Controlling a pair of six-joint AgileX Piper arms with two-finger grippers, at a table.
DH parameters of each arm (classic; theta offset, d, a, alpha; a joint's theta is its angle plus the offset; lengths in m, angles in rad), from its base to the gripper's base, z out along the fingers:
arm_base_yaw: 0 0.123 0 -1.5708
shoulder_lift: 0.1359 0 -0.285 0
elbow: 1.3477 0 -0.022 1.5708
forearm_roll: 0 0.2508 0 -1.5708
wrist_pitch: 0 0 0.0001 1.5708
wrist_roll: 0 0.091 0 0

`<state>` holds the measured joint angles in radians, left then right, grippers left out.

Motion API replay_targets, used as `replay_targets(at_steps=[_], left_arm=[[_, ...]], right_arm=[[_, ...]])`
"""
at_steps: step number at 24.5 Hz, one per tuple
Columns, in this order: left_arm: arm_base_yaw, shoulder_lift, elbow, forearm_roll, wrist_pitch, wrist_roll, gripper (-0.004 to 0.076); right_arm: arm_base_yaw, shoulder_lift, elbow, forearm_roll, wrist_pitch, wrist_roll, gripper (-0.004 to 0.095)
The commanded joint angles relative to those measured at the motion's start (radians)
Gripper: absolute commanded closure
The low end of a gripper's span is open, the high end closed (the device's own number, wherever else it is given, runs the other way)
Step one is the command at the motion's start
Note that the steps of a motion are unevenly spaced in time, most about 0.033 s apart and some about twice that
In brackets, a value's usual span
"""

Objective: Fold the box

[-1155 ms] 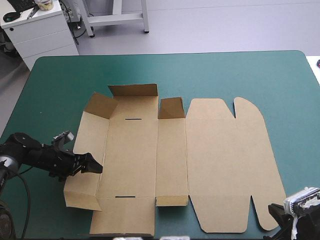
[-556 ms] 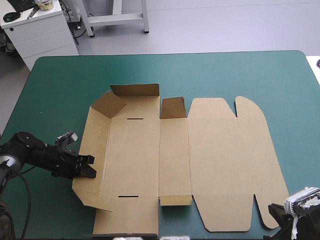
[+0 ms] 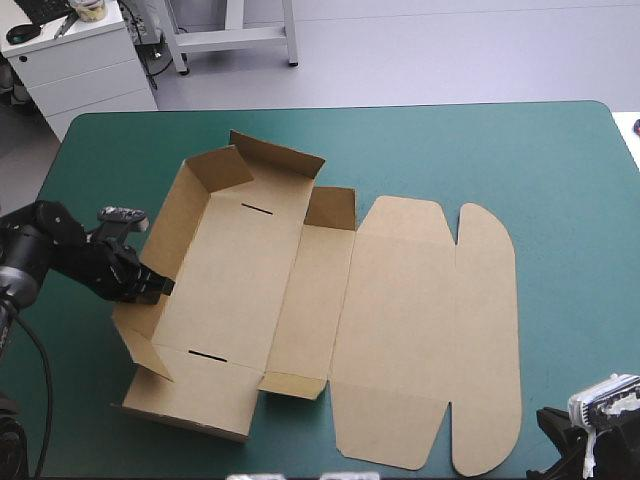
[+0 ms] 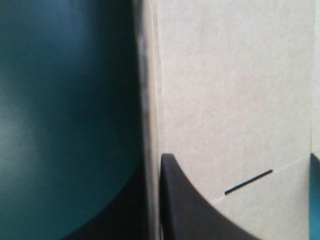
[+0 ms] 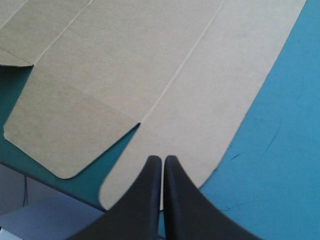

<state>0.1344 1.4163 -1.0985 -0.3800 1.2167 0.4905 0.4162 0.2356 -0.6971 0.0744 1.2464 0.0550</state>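
The brown box lies partly raised on the teal-green cover, turned askew, with its lid flat toward the right. Its left long wall and far end wall stand up. My left gripper is shut on the top edge of that left wall. In the left wrist view the wall's edge runs between the black fingers, one finger inside over the box floor, the other outside. My right gripper is shut and holds nothing, hovering over the lid's rounded near corner. It sits at the table's near right corner.
Bare teal-green cover stretches beyond the box to the far and right edges. A slot marks the box floor near its near end. The table's near edge shows beside the lid's rounded tab.
My left gripper went from open to shut on the left wall and drew it up and toward the far left. The whole box swung round and its near end shifted left. The right arm stayed put.
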Motion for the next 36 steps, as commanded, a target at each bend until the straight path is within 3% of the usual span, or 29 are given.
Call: replay_targets(at_steps=[1,6,9,17,22,27,30,36], left_arm=[[-0.113,-0.01,-0.158,0.155,0.055,0.033,0.0734],[-0.286,0.032,-0.291,0.406,-0.017,0.083,0.0734],[-0.425,0.055,-0.318,0.559,-0.16,0.095,0.0734],[-0.623,0.076,-0.314,0.715,-0.422,0.073,0.0734],[-0.724,0.076,-0.258,0.991,-0.569,-0.03,0.0734],[-0.832,0.076,-0.185,1.282,-0.667,-0.239,0.0734],[-0.925,0.076,-0.101,1.65,-0.696,-0.536,0.0734],[-0.972,0.076,-0.001,2.004,-0.692,-0.906,0.0734]], right_arm=[[-0.007,0.015,-0.024,0.002,0.005,0.002,0.0909],[-0.007,0.015,-0.024,0.019,0.005,0.002,0.0909],[-0.007,0.015,-0.024,0.064,0.005,0.002,0.0909],[-0.007,0.015,-0.024,0.11,0.005,0.002,0.0909],[-0.007,0.015,-0.024,0.114,0.005,0.002,0.0909],[-0.007,0.015,-0.024,0.114,0.005,0.002,0.0909],[-0.007,0.015,-0.024,0.114,0.005,0.002,0.0909],[-0.007,0.015,-0.024,0.114,0.005,0.002,0.0909]])
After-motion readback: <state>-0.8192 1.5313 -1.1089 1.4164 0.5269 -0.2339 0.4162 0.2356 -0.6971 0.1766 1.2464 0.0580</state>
